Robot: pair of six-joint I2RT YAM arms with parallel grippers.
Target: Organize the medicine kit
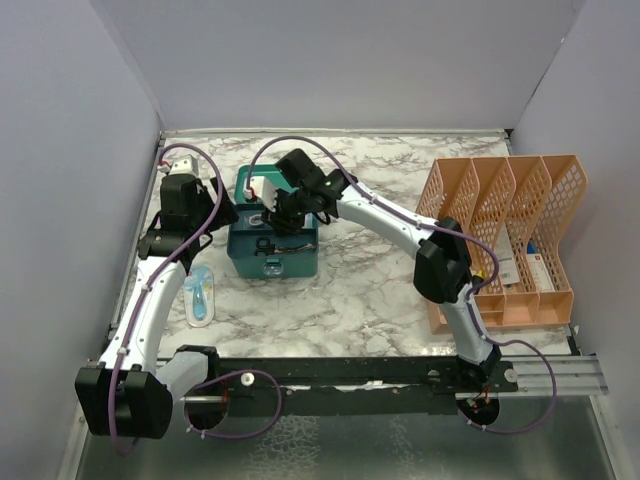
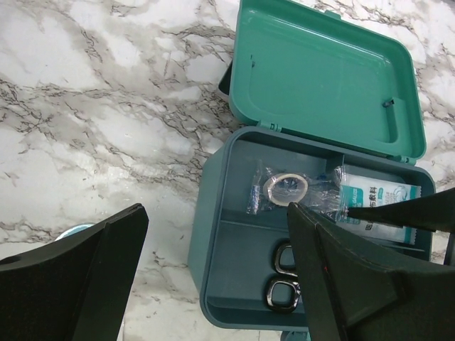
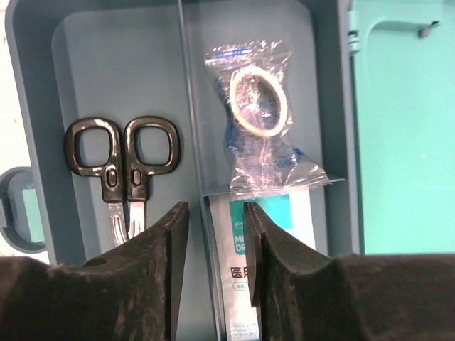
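The teal-green medicine kit point(image 1: 300, 262) stands open on the marble table, its lid point(image 2: 327, 71) folded back. Inside lie black-handled scissors point(image 3: 122, 160), a tape roll in a clear bag point(image 3: 257, 103) and a white-and-teal gauze packet point(image 3: 274, 213). My right gripper point(image 3: 215, 209) hangs low over the kit, its jaws a little apart and empty, astride the divider wall between the scissors' compartment and the gauze packet. My left gripper point(image 2: 217, 213) is wide open and empty, above the kit's left wall point(image 2: 202, 220).
An orange mesh file rack point(image 1: 510, 240) with a few boxes in it stands at the right. A small light-blue item point(image 1: 200, 297) lies on the table left of the kit. White walls close in the table on three sides.
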